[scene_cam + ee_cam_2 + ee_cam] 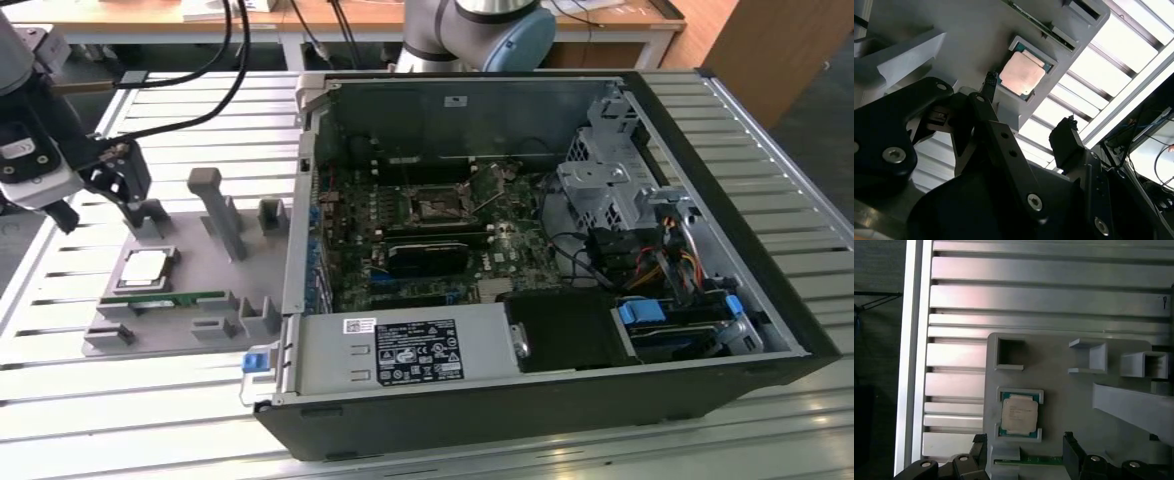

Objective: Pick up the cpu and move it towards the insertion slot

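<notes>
Status: 0 of 2 steps done, judging by how things lie.

- Small flat square cpu (144,268), silvery face with a teal green rim, sits in its square recess on the grey plastic fixture plate (180,255), near the plate's edge on the exterior view's left. It is not lifted and nothing touches it. Both wrist views show it seated flat (1021,73) (1019,413).
- Long thin green memory stick (160,298) lies just beside it, toward the plate's near edge.
- Black 2-finger gripper (96,205) hangs over the plate's far corner, near the cpu but not straddling it. Its fingers (1066,140) are spread apart and hold nothing.
- Insertion slot (437,205), a small square dark socket with a shiny metal frame, sits on the motherboard (501,250) inside the open black pc case (534,420), well apart from the cpu.
- Plate and case both rest on the slatted aluminium table (134,400).

Left: the grasp, the lift and the whole move across to the slot.
</notes>
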Controlling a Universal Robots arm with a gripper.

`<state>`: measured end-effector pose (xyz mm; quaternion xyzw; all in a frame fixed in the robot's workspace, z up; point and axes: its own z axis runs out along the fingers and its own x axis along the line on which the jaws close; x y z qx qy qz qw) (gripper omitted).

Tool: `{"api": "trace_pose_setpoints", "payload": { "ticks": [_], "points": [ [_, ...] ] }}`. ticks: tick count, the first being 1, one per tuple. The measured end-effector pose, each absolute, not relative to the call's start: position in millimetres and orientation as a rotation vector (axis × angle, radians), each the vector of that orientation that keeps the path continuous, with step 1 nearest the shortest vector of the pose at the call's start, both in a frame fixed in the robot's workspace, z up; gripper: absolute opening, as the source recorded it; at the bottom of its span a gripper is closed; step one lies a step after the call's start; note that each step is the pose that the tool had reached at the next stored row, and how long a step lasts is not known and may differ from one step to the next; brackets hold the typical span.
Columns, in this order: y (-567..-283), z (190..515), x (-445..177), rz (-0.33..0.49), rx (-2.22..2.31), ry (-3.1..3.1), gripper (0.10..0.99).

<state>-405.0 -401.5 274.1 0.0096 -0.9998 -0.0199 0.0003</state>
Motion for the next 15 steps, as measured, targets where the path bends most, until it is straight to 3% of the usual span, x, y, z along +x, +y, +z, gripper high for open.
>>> {"api": "trace_pose_setpoints", "payload": {
  "ticks": [15],
  "points": [
    [-403.2, 253.3, -405.0, -0.063, 0.030, -3.140, 0.706]
  ]
}}
